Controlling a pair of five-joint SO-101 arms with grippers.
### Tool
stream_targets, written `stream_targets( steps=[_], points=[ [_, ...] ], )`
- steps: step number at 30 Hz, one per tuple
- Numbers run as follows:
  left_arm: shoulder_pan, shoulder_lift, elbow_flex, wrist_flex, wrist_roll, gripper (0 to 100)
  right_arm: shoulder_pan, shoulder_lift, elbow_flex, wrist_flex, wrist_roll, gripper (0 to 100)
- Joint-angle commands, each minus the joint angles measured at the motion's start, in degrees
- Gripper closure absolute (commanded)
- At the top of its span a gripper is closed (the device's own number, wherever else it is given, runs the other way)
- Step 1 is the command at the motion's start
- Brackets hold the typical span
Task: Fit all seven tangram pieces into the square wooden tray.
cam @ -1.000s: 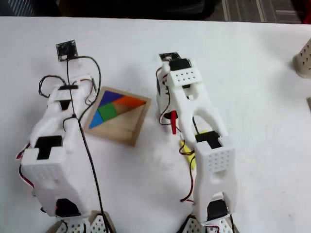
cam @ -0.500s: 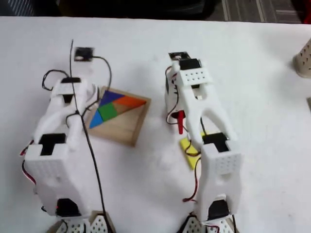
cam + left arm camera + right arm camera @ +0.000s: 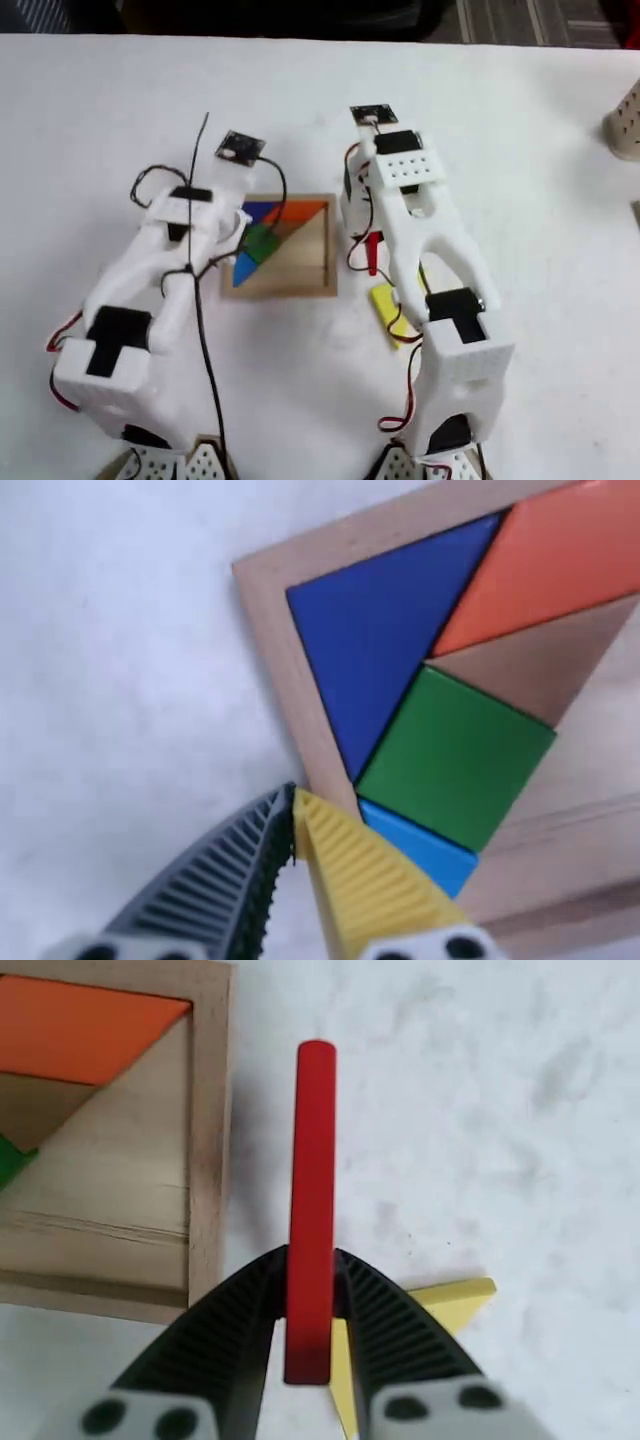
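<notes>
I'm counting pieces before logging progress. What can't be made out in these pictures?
Red piece: edge-on in the right wrist view, clamped in the right gripper; outline unknown.
Yellow piece: partly under the right arm in the high view, behind the fingers in the right wrist view.
Light blue piece: partly covered by the left gripper in the left wrist view.
Tray: the left arm hides one side in the high view.

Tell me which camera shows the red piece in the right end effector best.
The right wrist view: the red piece is seen edge-on along its whole length, clamped in the right end effector, next to the wooden tray. The high view shows it as a small red sliver beside that arm.
</notes>
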Motion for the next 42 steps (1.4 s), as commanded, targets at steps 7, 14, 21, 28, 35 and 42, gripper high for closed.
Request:
stream_targets(
  steps=[7,14,21,28,35,42],
  points=[
    [-2.15,-8.40,1.05,-2.55,-0.79,98,-1.80,-3.65,3.08,-5.41,-6.95,98.1],
    [-8.66,-10.07,1.32,-7.65,-0.70,98,-8.04,-4.18,5.98,-10.15,-9.76,98.1],
    [-8.57,-10.07,1.14,-7.65,-0.70,98,-9.89,-4.18,5.98,-13.67,-9.93,98.1],
    [-8.66,-10.07,1.05,-7.74,-0.70,98,-11.47,-3.56,6.42,-15.69,-12.57,97.5],
    [-8.57,-10.07,1.05,-7.74,-0.70,98,-13.23,0.22,5.27,-15.52,-12.57,77.1],
    [-8.66,-10.07,1.05,-7.74,-0.70,98,-14.90,2.42,-3.16,-6.73,-9.49,77.9]
  ],
)
